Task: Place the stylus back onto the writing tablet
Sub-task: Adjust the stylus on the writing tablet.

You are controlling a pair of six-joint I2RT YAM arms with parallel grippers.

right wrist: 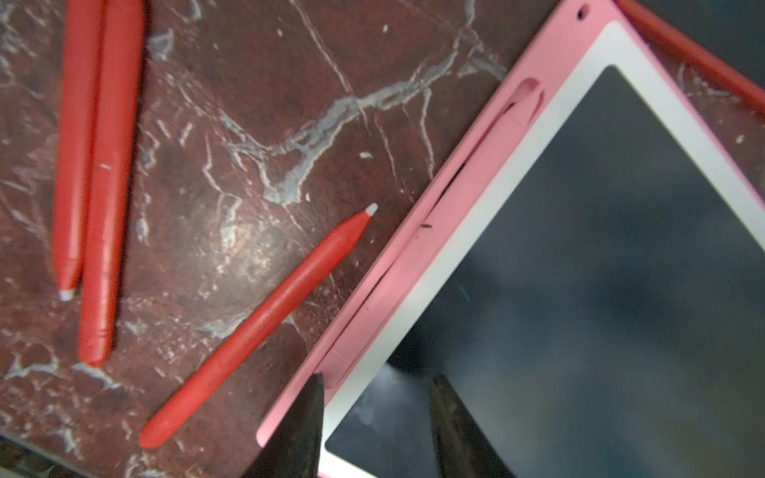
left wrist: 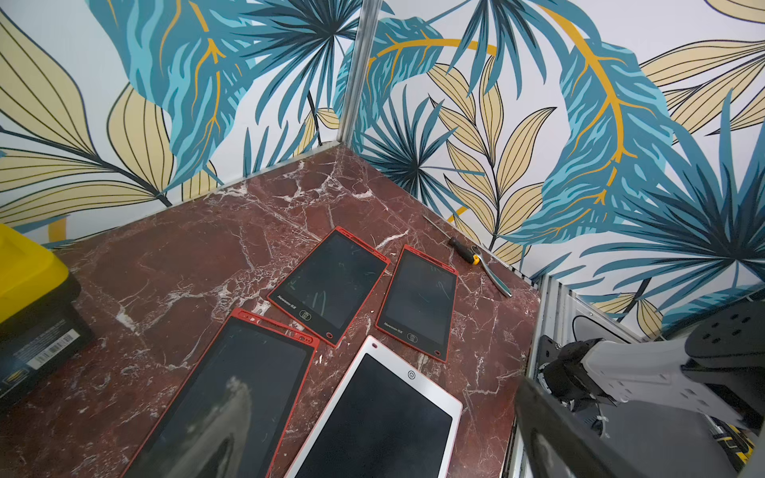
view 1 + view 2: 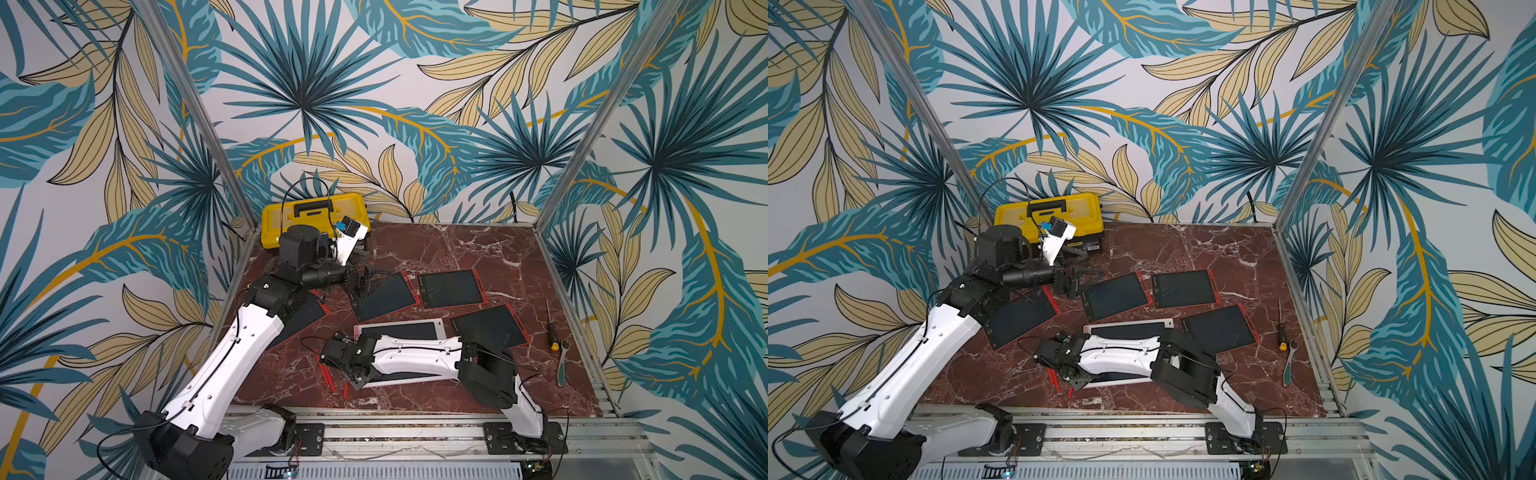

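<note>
Risk of closing on pink rim of writing tablet [image 1: 559,49] instead: right pincer [image 1: 376,378] part-open, empty, poised over that rim, nearest red stylus [image 1: 256,327] loose on table [image 1: 248,124] just beside; left pincer [image 3: 360,284] wide, well apart.

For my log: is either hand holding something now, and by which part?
Nothing is held. The right hand hovers empty over the pink tablet; the left hand is open and empty.

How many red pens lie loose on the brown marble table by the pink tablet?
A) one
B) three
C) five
B: two red plastic styluses lie side by side and a third red stylus lies alone, beside the pink-framed writing tablet on the marble table.
</note>
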